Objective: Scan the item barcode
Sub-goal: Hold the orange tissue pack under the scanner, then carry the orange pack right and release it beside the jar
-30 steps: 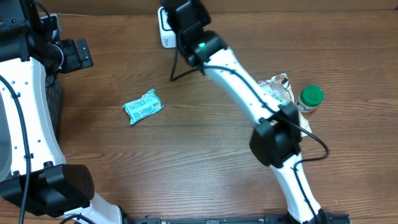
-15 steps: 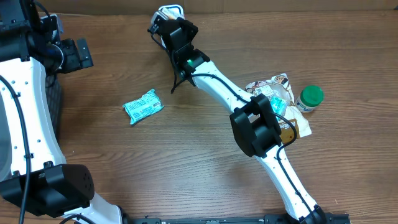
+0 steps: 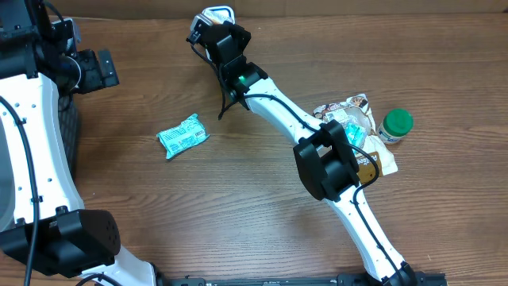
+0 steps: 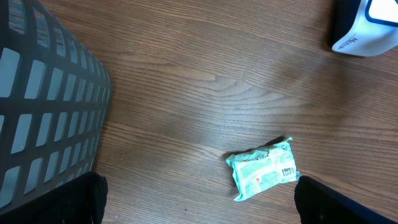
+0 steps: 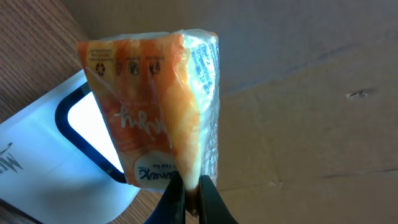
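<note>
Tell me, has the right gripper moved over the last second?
Yes. Overhead, the right gripper, holding the orange packet, has shifted left; its elbow has drawn away from the green-lidded jar.

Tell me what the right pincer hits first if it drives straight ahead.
The right pincer, shut on the orange packet, points past the white scanner toward the cardboard wall; that wall likely comes first, though the scanner is close beside and depth is unclear.
</note>
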### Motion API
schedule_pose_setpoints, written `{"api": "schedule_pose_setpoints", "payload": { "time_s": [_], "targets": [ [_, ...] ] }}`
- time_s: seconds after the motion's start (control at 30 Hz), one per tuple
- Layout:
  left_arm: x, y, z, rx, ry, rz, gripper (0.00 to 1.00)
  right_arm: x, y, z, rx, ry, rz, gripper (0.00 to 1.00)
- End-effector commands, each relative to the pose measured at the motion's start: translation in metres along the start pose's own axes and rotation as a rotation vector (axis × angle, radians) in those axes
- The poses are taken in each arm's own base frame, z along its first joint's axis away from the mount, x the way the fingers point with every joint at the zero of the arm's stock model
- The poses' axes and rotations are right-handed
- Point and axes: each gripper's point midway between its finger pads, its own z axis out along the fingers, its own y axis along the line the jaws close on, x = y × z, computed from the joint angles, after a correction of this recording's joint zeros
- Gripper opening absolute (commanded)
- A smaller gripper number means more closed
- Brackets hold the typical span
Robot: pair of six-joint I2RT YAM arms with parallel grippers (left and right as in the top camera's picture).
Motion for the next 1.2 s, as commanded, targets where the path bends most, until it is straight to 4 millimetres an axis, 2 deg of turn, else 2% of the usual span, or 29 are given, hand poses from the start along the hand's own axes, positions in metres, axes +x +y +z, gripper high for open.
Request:
{"api": "schedule_pose_setpoints", "payload": {
  "time_s": [0.0,0.2,0.37,0.5,0.57,0.63,0.7,0.77,0.9,1.03,1.17],
  "targets": [
    [0.0,0.002,0.005,-0.005,0.01,0.018,0.99,-0.005,-0.012,-0.002,0.019,-0.009,0.018,0.04],
    [0.0,0.002,0.005,-0.005,0.01,0.019,0.99,-0.018,-0.035,-0.017,0.018,-0.032,0.21,0.04],
    [0.0,0.002,0.005,-0.005,0.01,0.018,1.0,-0.042,-0.067,-0.052,-0.084,-0.079,0.39,0.04],
    [0.0,0.002,0.005,-0.005,0.01,0.018,1.0,-0.057,-0.095,-0.099,-0.227,-0.089,0.583,0.04],
    [0.0,0.002,0.005,-0.005,0.01,0.018,0.99,-0.064,-0.106,-0.132,-0.343,-0.082,0.69,0.04],
    [0.0,0.002,0.005,-0.005,0.01,0.018,1.0,-0.061,-0.115,-0.164,-0.436,-0.042,0.782,0.04],
    [0.0,0.002,0.005,-0.005,0.01,0.018,0.99,-0.047,-0.128,-0.196,-0.487,0.036,0.852,0.04],
    [0.0,0.002,0.005,-0.005,0.01,0.018,1.0,-0.023,-0.14,-0.224,-0.5,0.136,0.904,0.04],
    [0.0,0.002,0.005,-0.005,0.01,0.018,1.0,0.033,-0.158,-0.264,-0.489,0.348,0.982,0.04],
    [0.0,0.002,0.005,-0.005,0.01,0.018,0.99,0.104,-0.164,-0.283,-0.435,0.624,1.068,0.04],
    [0.0,0.002,0.005,-0.005,0.01,0.018,1.0,0.167,-0.166,-0.288,-0.366,0.868,1.135,0.04]
  ]
}}
